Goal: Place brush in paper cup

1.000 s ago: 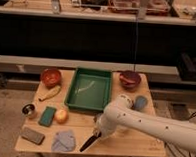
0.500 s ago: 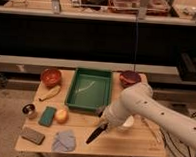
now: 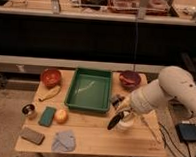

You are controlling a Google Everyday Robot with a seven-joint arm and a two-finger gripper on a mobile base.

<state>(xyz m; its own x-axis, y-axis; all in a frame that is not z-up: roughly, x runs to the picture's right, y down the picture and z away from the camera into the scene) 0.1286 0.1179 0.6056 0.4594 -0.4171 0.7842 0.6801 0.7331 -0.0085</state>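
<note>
Wooden worktop (image 3: 93,133) carries everything. White arm (image 3: 166,89) reaches in over the right edge, bent at a bulky elbow and sloping down to the left. A second ago it stooped toward the front edge; since then it has risen and swung back and to the right. Green tray (image 3: 101,96) sits mid-worktop toward the back edge, where it was before. The gripper (image 3: 119,107) hangs just off the tray's front right corner, pointing down, its jaws clenched on the upper end of the brush (image 3: 114,121). Just below it and slightly right stands the paper cup (image 3: 126,126), between that tray corner and the front edge; earlier the arm partly hid it. The brush hangs tilted, its upper end in the jaws and its lower end down and to the left, crossing the cup's left rim. That end is not inside the cup. A second ago the brush was nearer the front edge and further left.
</note>
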